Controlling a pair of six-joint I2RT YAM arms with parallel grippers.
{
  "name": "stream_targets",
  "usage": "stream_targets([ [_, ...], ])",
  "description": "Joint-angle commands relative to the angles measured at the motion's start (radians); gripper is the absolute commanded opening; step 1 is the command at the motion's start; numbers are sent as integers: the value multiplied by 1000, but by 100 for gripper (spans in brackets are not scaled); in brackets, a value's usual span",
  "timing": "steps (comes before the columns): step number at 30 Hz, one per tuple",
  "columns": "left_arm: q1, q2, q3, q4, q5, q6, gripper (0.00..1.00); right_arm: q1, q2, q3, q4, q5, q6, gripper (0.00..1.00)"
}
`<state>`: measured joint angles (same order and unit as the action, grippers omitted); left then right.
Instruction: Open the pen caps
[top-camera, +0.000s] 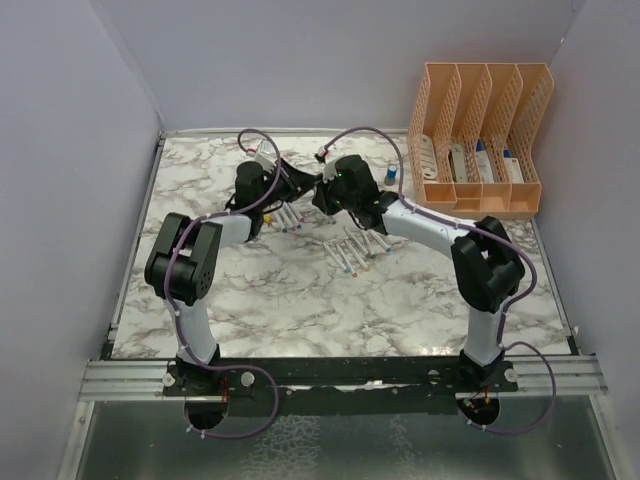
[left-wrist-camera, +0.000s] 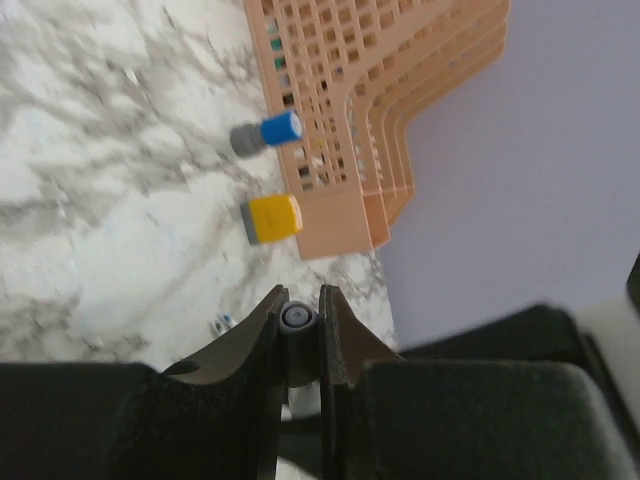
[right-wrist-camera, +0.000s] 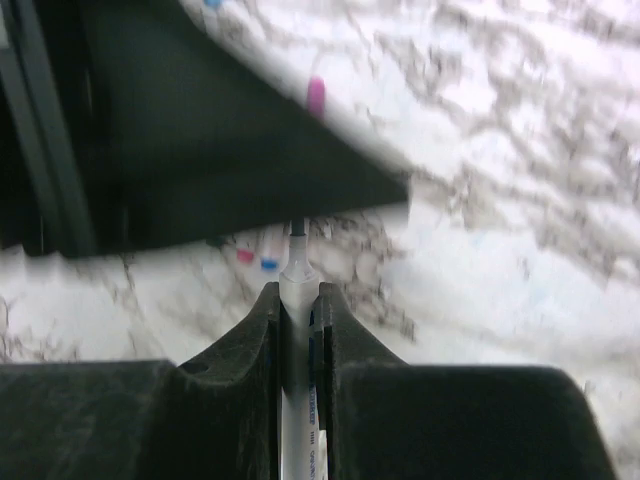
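The left fingers (left-wrist-camera: 262, 335) clamp a pen cap (left-wrist-camera: 297, 318) between their tips. The right fingers (right-wrist-camera: 338, 325) clamp a white pen (right-wrist-camera: 296, 275), tip bare. Both are left of the orange organiser (top-camera: 480, 140).

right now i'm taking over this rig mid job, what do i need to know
Left pincer: shut on a small grey-blue round plastic cap, seen end-on.
Right pincer: shut on a thin white marker pen; its narrow tip looks bare.
Done: this pen seems uncapped.
To do: white pens with coloured ends lie on the white marble table in a left group and a middle group; they probably still need opening.
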<state>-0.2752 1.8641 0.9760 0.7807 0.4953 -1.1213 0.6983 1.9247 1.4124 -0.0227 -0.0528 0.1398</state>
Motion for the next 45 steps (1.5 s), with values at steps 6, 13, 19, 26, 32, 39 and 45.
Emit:
stream_targets([
  [6,123,125,213,-28,-86,39,0,21,-110,-164,-85,13,30,1],
  [13,131,28,57,-40,-43,82,0,20,-76,-137,-137,106,24,1],
  [19,134,-107,-130,-78,-65,146,0,21,-65,-153,-118,179,14,1],
  [26,137,-211,-244,-135,-102,194,0,13,-16,-114,-131,208,-16,1],
  [32,138,-214,-272,-168,-124,219,0,12,8,-128,-133,216,-20,1],
  [39,146,-200,-270,-179,-124,230,0,12,19,-165,-119,213,-22,1],
  [45,162,-202,-284,-179,-126,229,0,11,26,-175,-118,216,-22,3],
])
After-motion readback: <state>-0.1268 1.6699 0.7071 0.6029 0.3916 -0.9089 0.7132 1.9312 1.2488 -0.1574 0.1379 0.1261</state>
